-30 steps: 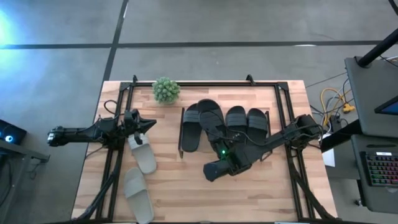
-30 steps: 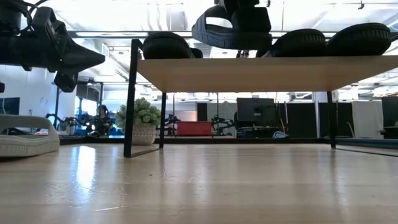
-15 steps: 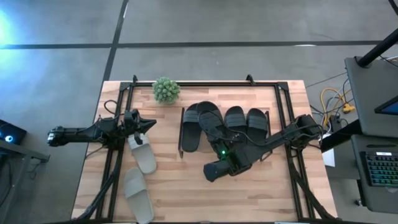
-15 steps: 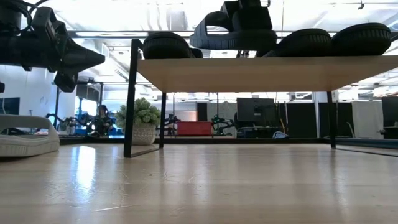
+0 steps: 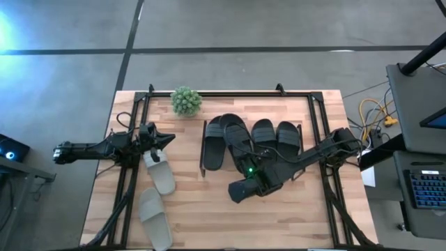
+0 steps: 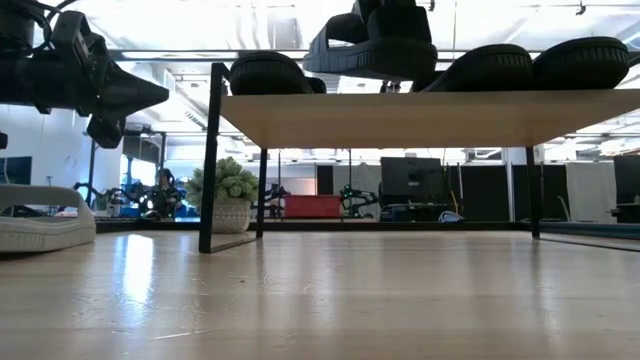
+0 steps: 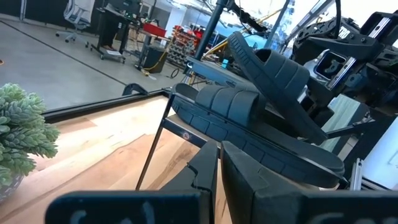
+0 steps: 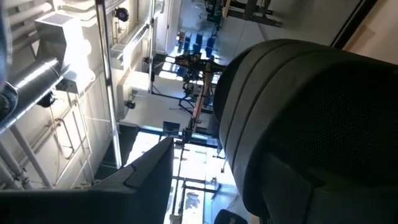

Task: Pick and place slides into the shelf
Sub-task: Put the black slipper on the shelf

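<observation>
Several black slides lie on the shelf (image 6: 400,118): one at its left end (image 5: 214,145) and two to the right (image 5: 263,132) (image 5: 287,134). Another black slide (image 5: 235,136) sits tilted among them, its lower end down by the board (image 6: 350,62). My right gripper (image 5: 245,155) is open at this slide's near end, with one finger (image 8: 140,183) standing off its side. Two pale slides (image 5: 160,174) (image 5: 155,216) lie soles down on the table at the left. My left gripper (image 5: 167,139) hovers shut above the farther pale one. My right gripper reaches level from the table's right side, and its fingers stand about the tilted black slide's near end (image 8: 298,130). The slide hides the second finger, so I cannot tell whether either finger touches it.
A small potted plant (image 5: 186,101) stands at the far left of the table. A black rail frame (image 5: 139,104) runs around the table's edges. Bare wood lies in front of the shelf.
The tilted black slide at my right gripper has shifted a little on the shelf and sits at a slightly different slant. Both arms have stayed in place.
</observation>
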Tool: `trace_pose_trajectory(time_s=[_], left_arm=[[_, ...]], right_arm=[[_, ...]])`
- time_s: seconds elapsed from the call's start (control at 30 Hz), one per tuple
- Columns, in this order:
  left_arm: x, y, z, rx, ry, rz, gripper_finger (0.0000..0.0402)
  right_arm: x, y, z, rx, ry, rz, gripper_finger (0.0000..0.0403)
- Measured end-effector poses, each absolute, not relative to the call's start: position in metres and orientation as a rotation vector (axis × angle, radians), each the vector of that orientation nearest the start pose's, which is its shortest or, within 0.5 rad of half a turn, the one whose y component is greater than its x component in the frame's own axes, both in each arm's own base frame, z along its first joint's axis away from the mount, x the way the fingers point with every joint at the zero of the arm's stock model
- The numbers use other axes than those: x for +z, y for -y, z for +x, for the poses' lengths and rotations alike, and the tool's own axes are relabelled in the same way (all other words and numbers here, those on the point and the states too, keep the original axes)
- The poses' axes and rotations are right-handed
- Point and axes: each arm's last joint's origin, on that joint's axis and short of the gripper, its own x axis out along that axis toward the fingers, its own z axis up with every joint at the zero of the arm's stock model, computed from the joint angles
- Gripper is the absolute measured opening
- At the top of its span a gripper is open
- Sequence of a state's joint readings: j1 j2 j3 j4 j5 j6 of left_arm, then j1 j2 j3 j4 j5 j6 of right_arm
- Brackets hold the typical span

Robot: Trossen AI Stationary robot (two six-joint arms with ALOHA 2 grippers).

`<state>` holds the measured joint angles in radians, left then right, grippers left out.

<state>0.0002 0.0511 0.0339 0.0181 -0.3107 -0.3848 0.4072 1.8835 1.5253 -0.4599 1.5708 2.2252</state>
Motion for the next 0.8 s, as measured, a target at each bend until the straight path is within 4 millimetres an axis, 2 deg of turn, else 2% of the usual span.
trace_pose_trajectory(time_s=[0.17, 0.4, 0.63, 0.8], left_arm=[[0.173, -0.009, 0.098, 0.307, 0.06, -0.382, 0.0006], [0.173, -0.009, 0.098, 0.307, 0.061, -0.382, 0.0006], [0.173, -0.009, 0.098, 0.307, 0.06, -0.382, 0.0006], [0.173, -0.009, 0.098, 0.307, 0.061, -0.382, 0.0006]], right_arm=[[0.276, -0.13, 0.377, -0.957, 0.807, 1.242, 0.022], [0.286, -0.117, 0.378, -0.945, 0.679, 1.418, 0.0228], [0.296, -0.113, 0.374, -0.937, 0.692, 1.449, 0.0228], [0.292, -0.112, 0.371, -0.966, 0.62, 1.421, 0.0228]])
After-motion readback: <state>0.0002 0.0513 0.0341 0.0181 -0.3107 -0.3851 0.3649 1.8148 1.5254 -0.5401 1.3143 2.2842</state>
